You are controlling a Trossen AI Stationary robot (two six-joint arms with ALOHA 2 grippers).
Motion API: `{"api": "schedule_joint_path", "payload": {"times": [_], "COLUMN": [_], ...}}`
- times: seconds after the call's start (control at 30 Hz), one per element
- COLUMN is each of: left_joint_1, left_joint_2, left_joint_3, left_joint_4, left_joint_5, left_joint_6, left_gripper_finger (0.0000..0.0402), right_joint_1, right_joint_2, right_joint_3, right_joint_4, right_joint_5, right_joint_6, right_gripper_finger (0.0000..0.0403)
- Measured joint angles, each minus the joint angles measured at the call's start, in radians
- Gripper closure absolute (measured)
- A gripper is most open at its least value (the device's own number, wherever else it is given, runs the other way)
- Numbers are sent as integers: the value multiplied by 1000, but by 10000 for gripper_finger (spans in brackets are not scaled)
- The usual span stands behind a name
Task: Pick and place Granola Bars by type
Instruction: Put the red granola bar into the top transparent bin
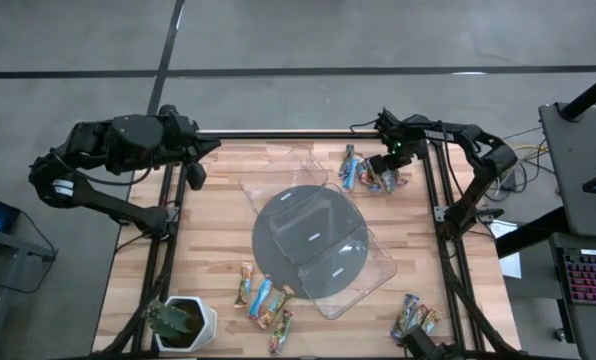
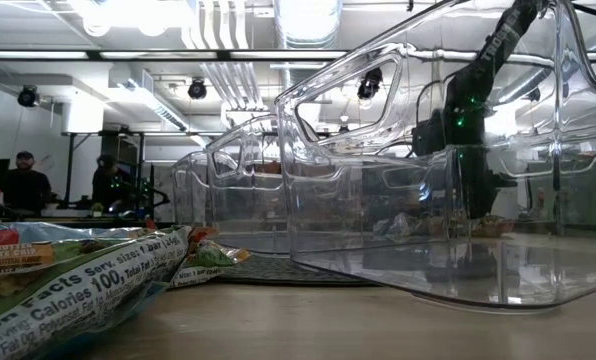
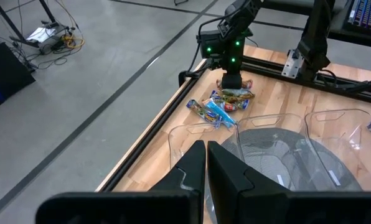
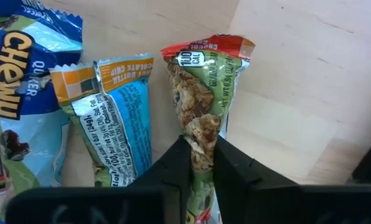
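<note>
While the left gripper (image 3: 206,163) hangs with fingers pressed together high above the table's far left corner, the right gripper (image 4: 202,163) pinches a green granola bar (image 4: 202,99), its shiny wrapper creased and red-tipped. It lies in a small pile beyond the disc, apparently beside blue-wrapped bars (image 4: 114,112).

I am looking at a robotics lab or industrial workshop hall. A pale wooden-plank table (image 1: 228,240) in a black metal frame (image 1: 308,134) stands on a bare grey concrete floor (image 1: 308,40) crossed by dark lines. Overhead I see exposed white ducts (image 2: 228,40) and black spotlights (image 2: 28,96). People (image 2: 23,182) sit at distant benches. A backlit keyboard (image 1: 590,285) sits beside the rig.
</note>
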Motion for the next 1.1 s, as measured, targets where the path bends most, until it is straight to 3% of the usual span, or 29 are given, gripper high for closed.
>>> {"api": "schedule_joint_path", "payload": {"times": [0.43,0.63,0.87,1.1], "left_joint_1": [0,0,0,0], "left_joint_2": [0,0,0,0], "left_joint_3": [0,0,0,0], "left_joint_4": [2,4,21,26], "left_joint_5": [0,0,0,0], "left_joint_6": [0,0,1,1], "left_gripper_finger": [402,402,402,402], "right_joint_1": [0,18,127,286], "right_joint_2": [-72,-168,-249,-245], "right_joint_3": [84,172,306,476], "right_joint_4": [-84,-85,-101,-102], "right_joint_5": [-13,-152,-194,-194], "right_joint_6": [-47,-45,-43,16], "right_gripper_finger": [363,364,365,365]}}
